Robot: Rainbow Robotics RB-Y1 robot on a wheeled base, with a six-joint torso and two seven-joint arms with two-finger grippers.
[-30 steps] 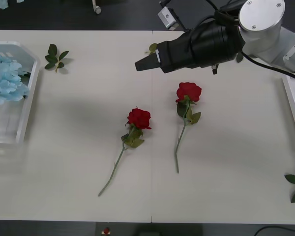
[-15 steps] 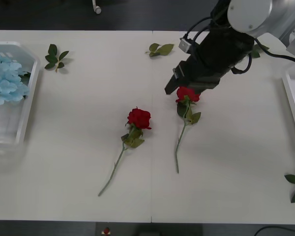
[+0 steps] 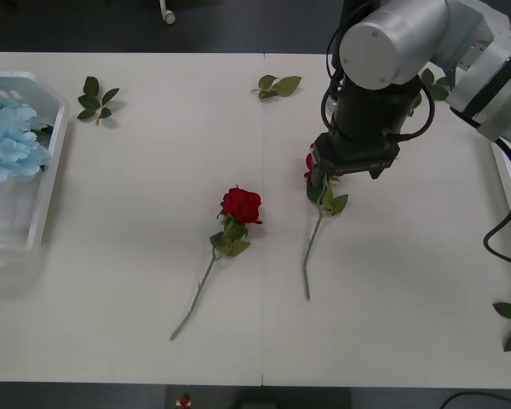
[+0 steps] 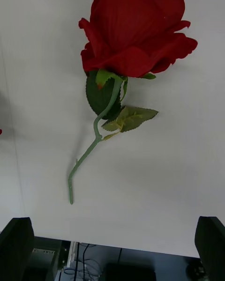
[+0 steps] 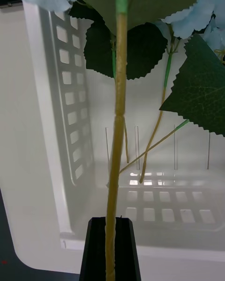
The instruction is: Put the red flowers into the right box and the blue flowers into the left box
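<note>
Right gripper (image 4: pixel 112 248) is hovering straight over the head of one of the red flowers (image 3: pixel 318 213) on the white bench (image 3: pixel 136 213), jaws spread wide and touching nothing, with a second rose (image 3: pixel 238 207) lying just left of it. Left gripper (image 5: pixel 111 248) is sitting over the left box (image 5: pixel 51 122) at the bench's left edge, jaws pinched tight on the stem of a blue flower held above the others lying in that box.

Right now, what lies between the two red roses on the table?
Nothing: in the front view, bare white table separates the middle rose from the rose under the right end effector.
</note>
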